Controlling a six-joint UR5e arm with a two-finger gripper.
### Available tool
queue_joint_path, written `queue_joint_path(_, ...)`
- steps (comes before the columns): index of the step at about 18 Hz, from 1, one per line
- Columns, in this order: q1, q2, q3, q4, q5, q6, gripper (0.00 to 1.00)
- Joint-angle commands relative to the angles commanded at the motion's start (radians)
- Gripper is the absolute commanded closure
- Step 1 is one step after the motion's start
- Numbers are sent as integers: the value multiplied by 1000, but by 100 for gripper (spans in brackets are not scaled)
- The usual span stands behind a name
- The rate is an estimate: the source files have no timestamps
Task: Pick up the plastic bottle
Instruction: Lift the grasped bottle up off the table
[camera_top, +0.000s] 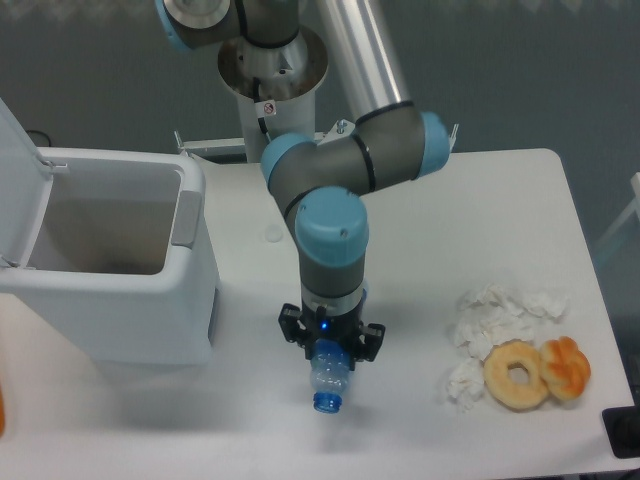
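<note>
The plastic bottle (329, 381) is small, clear and blue-tinted, with a blue neck ring at its near end. It sticks out from under my gripper (331, 352) toward the table's front edge. The gripper points straight down over the bottle's far half, and its black fingers (291, 329) sit on either side of the bottle, closed against it. The bottle's label and base are hidden under the gripper body. The bottle hangs clear above the table.
A large white bin (110, 262) with an open lid stands at the left. Crumpled white tissues (495, 320) and one donut-shaped and one twisted pastry lie at the right front. The arm's base (272, 70) is at the back.
</note>
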Motion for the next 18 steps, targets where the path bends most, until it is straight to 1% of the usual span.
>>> queue_joint_path(2,6,20,6,0,-28,84,33)
queue_joint_path(4,6,35,2,-6,-37,249,33)
queue_joint_path(5,6,45,2,-6,-41,291,33)
queue_joint_path(9,3,71,2,-6,-64,307,33)
queue_joint_path(11,5,75,2,-5,-104,307,33)
queue_joint_path(12,6,83,-3,-6,-127,307,33)
queue_joint_path(13,18,103,-6,-6,-136,307,33)
queue_joint_path(14,22,109,-8,-6,-137,307,33)
queue_joint_path(18,22,109,-11,-5,-138,307,33)
